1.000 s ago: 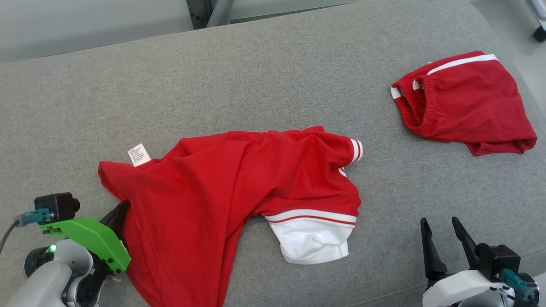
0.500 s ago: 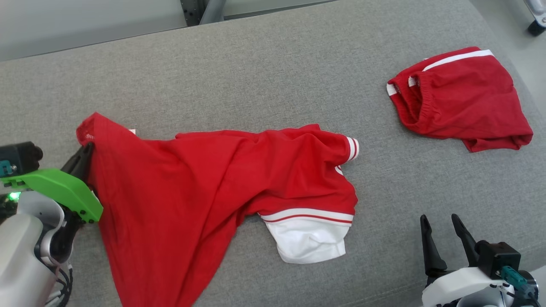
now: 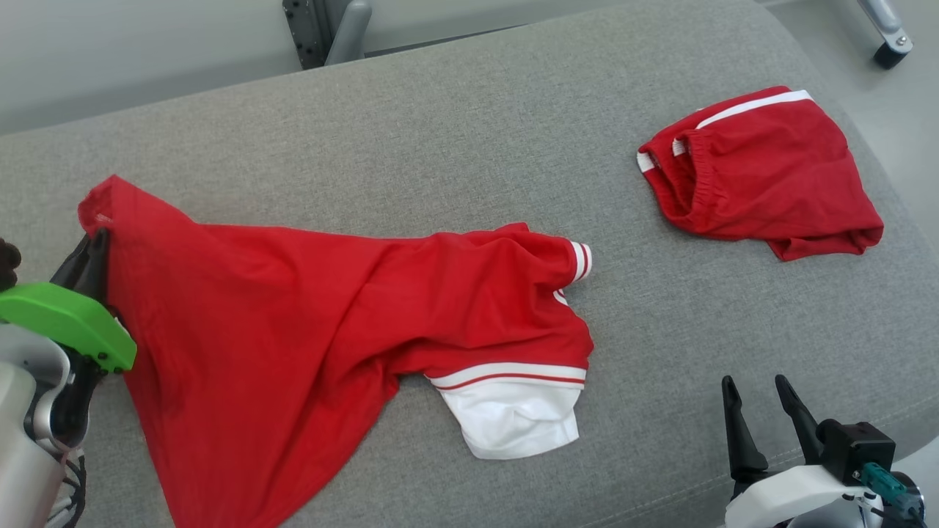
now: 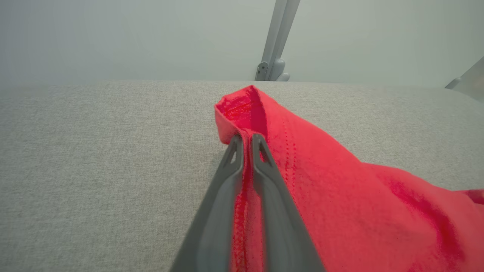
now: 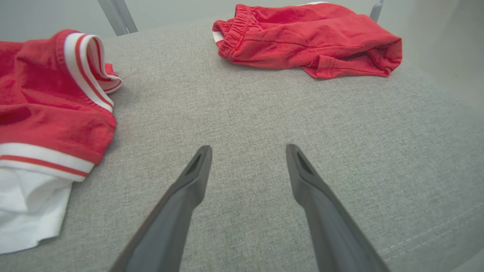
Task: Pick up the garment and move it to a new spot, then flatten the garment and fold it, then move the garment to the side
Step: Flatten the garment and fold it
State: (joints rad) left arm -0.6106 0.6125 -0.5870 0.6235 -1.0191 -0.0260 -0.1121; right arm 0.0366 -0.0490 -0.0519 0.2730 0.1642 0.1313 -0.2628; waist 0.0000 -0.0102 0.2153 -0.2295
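Note:
The garment [image 3: 315, 308] is a red shirt with white-striped cuffs and a white lower part, spread across the grey cushion's left and middle. My left gripper [image 3: 94, 242] is shut on its far-left edge, and the pinched corner stands up above the cushion. In the left wrist view the fingers [image 4: 261, 158] clamp a fold of the red garment [image 4: 340, 181]. My right gripper [image 3: 755, 385] stands open near the front right, over bare cushion, apart from the cloth. The right wrist view has its fingertips [image 5: 204, 155] spread, with the garment [image 5: 45, 113] at the left.
A second red piece with white stripes [image 3: 763, 176] lies bunched at the back right of the grey cushion [image 3: 455, 147]. A grey metal post [image 3: 345, 29] rises behind the cushion. A caster wheel [image 3: 891, 51] sits on the floor at the far right.
My left gripper has pulled the garment's edge up and to the left, stretching the cloth out. The head camera has shifted a little. The right gripper has stayed put.

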